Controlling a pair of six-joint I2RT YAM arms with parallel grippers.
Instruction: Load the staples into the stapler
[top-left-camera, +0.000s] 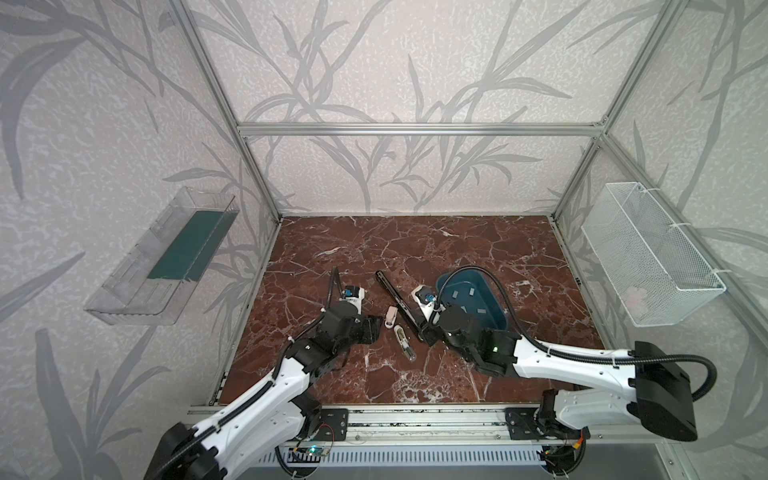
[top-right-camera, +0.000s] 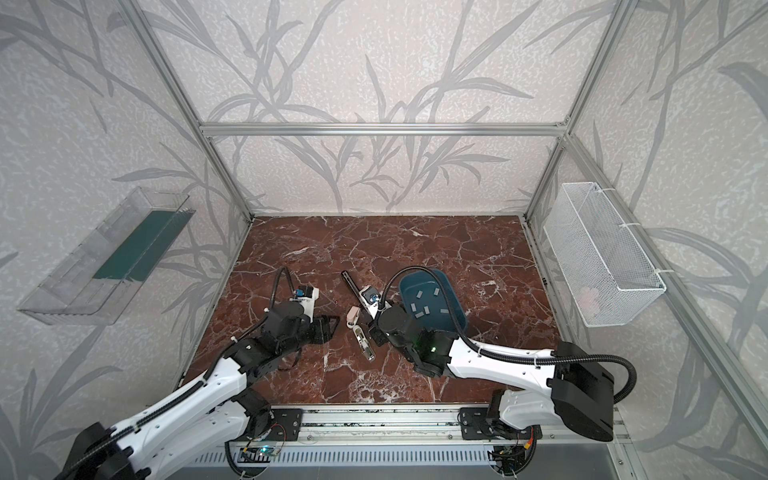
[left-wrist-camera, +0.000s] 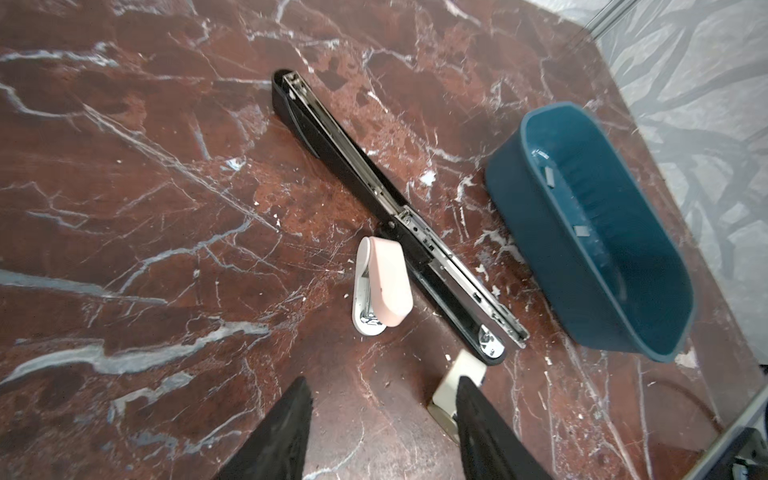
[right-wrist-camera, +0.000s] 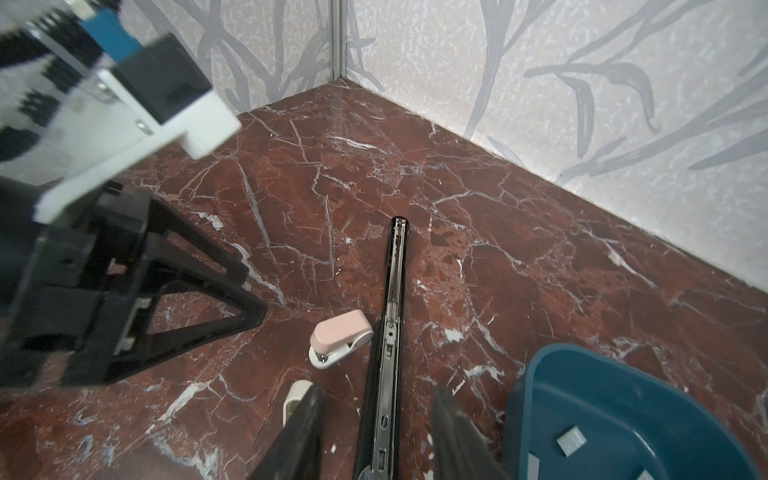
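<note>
Staples (top-left-camera: 482, 311) lie (scattered) inside the blue tub (top-left-camera: 494, 291).

1. Toward 12 o'clock from the long black stapler (top-left-camera: 398, 303), the far marble table (top-left-camera: 415, 241) lies bare.
2. The blue bin (top-left-camera: 465, 280) blocks its 3 o'clock side, close beside.
3. The pink stapler (top-left-camera: 390, 316) and cream stapler (top-left-camera: 404, 341) crowd 6 to 7 o'clock.
4. Beyond them the near marble is bare between the left arm (top-left-camera: 270, 380) and right arm (top-left-camera: 573, 361).
</note>
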